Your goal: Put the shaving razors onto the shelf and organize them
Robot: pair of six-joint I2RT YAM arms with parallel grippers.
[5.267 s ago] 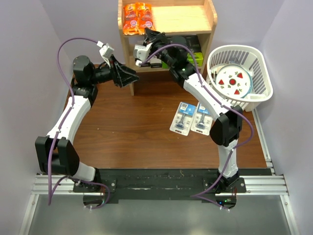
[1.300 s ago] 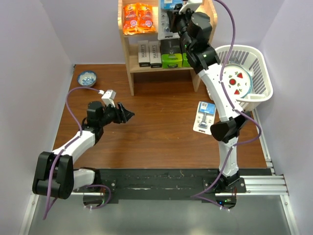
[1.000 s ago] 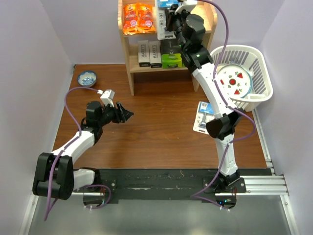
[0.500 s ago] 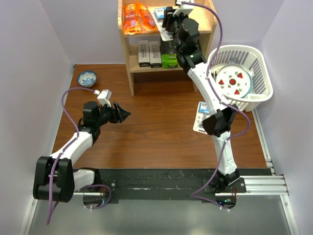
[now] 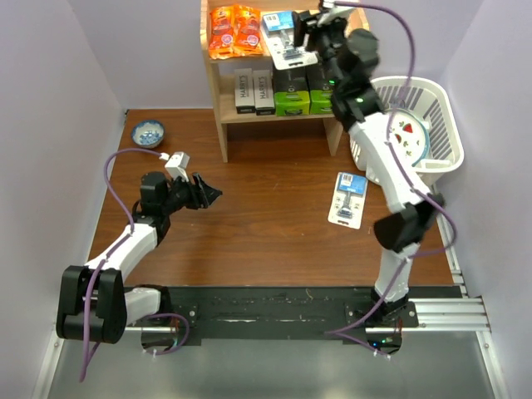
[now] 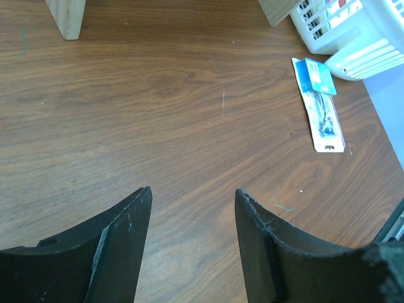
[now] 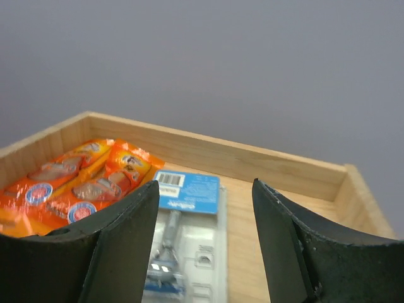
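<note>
The wooden shelf [image 5: 345,37] stands at the back. A clear blister razor card with a blue header [image 5: 281,37] [image 7: 183,243] lies flat on its top board beside orange snack packets [image 5: 233,29] [image 7: 76,183]. My right gripper [image 5: 309,32] [image 7: 204,189] hovers just over that card, jaws open and holding nothing. On the lower board stand two dark HARRY'S boxes [image 5: 245,90] and black boxes with lime-green ends [image 5: 293,93]. A second blister card [image 5: 349,199] [image 6: 320,104] lies on the table. My left gripper [image 5: 208,193] [image 6: 192,202] is open over bare table, far from it.
A white slatted basket [image 5: 440,108] [image 6: 353,31] holding a strawberry-pattern plate [image 5: 397,137] stands right of the shelf. A small blue bowl [image 5: 150,131] sits at the table's far left. A shelf leg [image 6: 66,12] shows in the left wrist view.
My right gripper has opened and let go of the blister card, which now lies on the top board. The right arm has swung back to the right. The left arm has moved lower.
</note>
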